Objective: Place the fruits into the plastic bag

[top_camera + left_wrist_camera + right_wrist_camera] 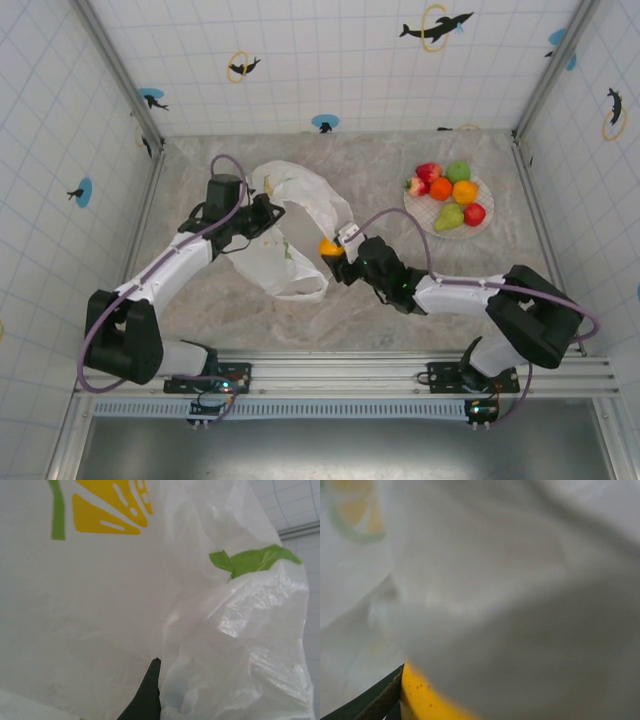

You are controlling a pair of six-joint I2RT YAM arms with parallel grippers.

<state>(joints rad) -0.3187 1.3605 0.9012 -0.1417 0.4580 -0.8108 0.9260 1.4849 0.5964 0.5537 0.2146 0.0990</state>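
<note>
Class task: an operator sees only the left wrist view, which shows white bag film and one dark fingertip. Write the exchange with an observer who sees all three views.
Operator: What is the right arm doing?
Observer: The right gripper holds an orange fruit at the plastic bag's right edge.
Operator: Any fruit left outside?
Observer: Several sit on the checked plate, far right, including a green pear and a red apple.
Operator: Where is my gripper?
Observer: The left gripper pinches the bag's left side.
</note>
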